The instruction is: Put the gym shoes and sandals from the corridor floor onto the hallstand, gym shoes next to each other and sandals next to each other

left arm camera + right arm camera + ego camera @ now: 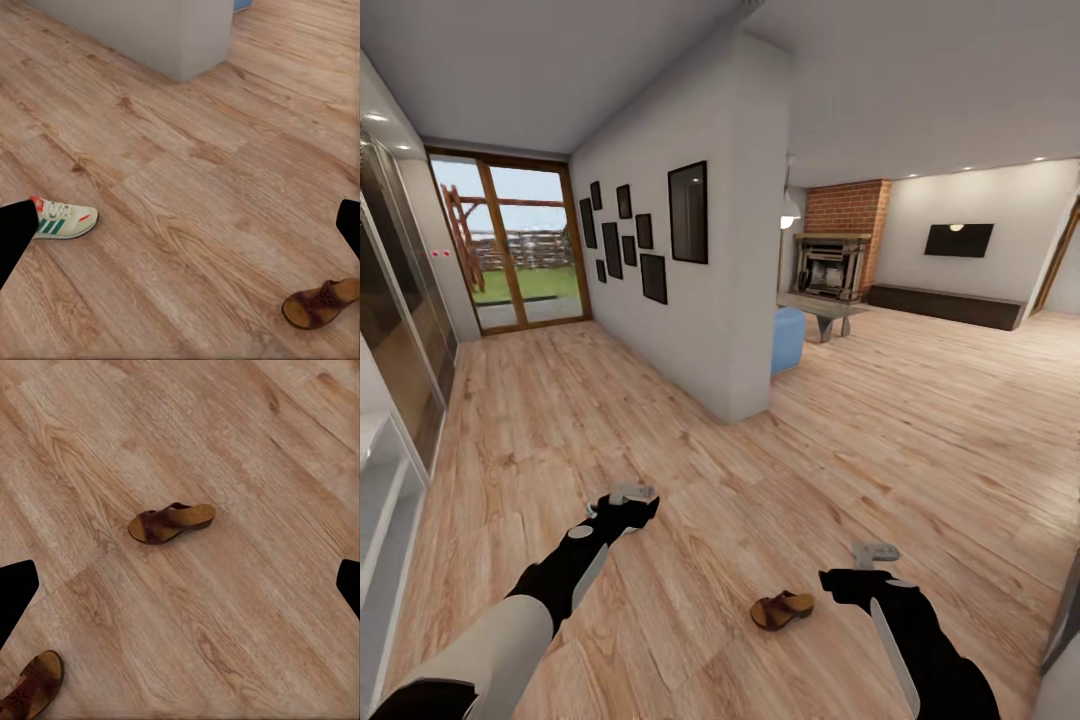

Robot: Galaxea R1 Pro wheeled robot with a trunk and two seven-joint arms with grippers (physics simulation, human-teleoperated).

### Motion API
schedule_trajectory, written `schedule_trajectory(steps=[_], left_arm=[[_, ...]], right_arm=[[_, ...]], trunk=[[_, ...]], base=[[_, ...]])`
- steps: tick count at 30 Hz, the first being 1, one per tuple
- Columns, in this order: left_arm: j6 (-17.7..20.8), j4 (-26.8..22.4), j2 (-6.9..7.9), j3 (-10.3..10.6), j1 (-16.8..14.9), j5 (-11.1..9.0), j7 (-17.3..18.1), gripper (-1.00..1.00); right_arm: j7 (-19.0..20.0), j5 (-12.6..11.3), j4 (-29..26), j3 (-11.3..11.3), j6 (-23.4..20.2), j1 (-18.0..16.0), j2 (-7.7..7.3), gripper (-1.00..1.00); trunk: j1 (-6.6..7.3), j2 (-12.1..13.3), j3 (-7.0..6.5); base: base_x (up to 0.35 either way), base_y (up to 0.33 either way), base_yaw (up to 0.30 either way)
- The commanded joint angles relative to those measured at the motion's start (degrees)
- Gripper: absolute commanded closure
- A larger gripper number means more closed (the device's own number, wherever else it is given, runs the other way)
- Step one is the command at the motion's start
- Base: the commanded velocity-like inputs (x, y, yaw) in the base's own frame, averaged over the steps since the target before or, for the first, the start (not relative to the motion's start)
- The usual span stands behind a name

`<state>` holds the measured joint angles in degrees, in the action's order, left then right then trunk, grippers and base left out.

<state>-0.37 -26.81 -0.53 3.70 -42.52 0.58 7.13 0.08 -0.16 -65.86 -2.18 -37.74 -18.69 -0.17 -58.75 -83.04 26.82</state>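
Observation:
One dark brown sandal (781, 608) lies on the corridor floor (760, 470) between my two arms, nearer the right one. In the right wrist view this sandal (171, 523) lies on its own, and a second sandal (34, 684) shows at the frame's corner. The left wrist view has a white gym shoe (64, 219) with green stripes beside one black finger (15, 232), and a sandal (324, 302) farther off. My left gripper (628, 495) and right gripper (875, 552) hover over the floor, both open and holding nothing. A pale shelf unit (375, 480) shows at the left edge; I cannot tell whether it is the hallstand.
A white partition wall (710, 300) with dark picture frames splits the corridor from the living room. Glass doors (520, 250) close the corridor's far end. A blue pouf (788, 338) and a low table (825, 310) stand past the wall's corner. Mirrored wardrobe doors (400, 300) line the left side.

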Motion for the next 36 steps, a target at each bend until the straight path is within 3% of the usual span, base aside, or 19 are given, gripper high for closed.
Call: schedule_trajectory(steps=[1,15,25,36], left_arm=[[0.0,0.0,0.01,0.1,0.0,0.1,0.1,-1.00],[-0.1,0.0,0.09,0.1,0.0,0.0,0.2,-1.00],[-0.1,0.1,0.03,0.1,0.0,-0.1,0.3,-1.00],[-3.3,5.2,0.17,0.1,0.1,0.0,0.2,-1.00]], right_arm=[[0.0,0.0,-0.1,0.0,-0.3,0.0,-0.01,-1.00],[0.0,0.0,-0.1,0.0,-0.2,0.0,-0.01,-1.00],[-0.1,-0.1,-0.1,0.0,-0.2,0.0,-0.01,-1.00],[-0.1,-0.1,0.0,0.0,0.1,0.1,0.01,-1.00]], trunk=[[0.02,0.0,0.06],[0.02,0.0,0.06],[0.02,0.0,-0.13],[0.02,0.0,-0.14]], base=[[-0.180,0.000,0.000],[-0.031,0.000,0.000],[-0.128,0.000,-0.121],[-0.005,0.000,-0.007]])
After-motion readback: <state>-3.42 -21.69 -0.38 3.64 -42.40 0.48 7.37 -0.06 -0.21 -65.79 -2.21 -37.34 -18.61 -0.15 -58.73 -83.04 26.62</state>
